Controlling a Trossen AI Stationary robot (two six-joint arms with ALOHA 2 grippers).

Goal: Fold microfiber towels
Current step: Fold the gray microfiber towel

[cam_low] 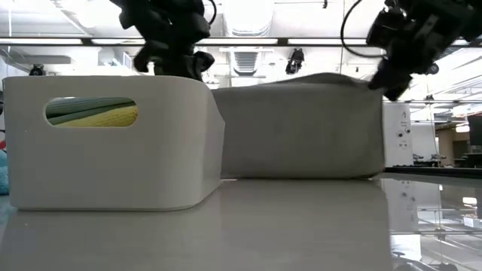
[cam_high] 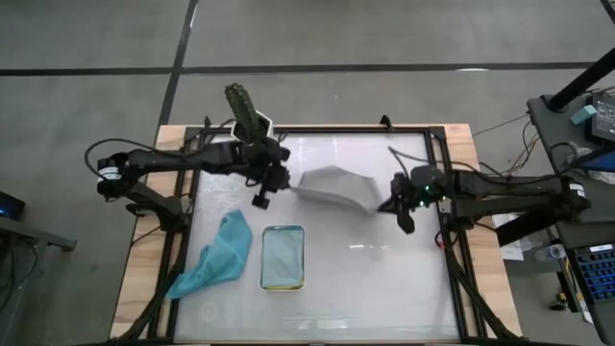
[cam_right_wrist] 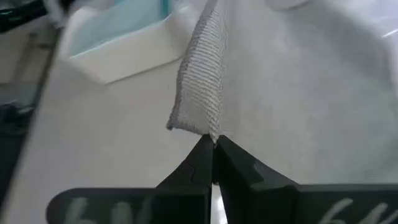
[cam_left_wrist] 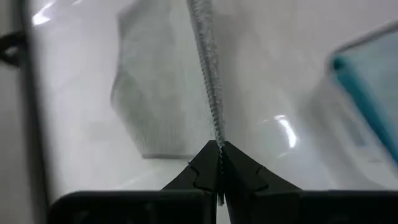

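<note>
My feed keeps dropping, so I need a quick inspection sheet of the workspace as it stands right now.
Surface: white table top, glossy, inside a dark frame.
Job's things: grey towel held up between both grippers, lower edge on the table; teal towel crumpled near the left edge; white tray holding folded towels, a light blue one on top, with green and yellow showing through its handle slot in the low view.
Clutter: green cactus in a white pot at the back edge, near the left arm.
Grippers: left gripper shut on one corner of the grey towel; right gripper shut on another corner.
Cables: loose wires off the table's right side.
Surroundings: concrete floor; equipment stand at right.
</note>
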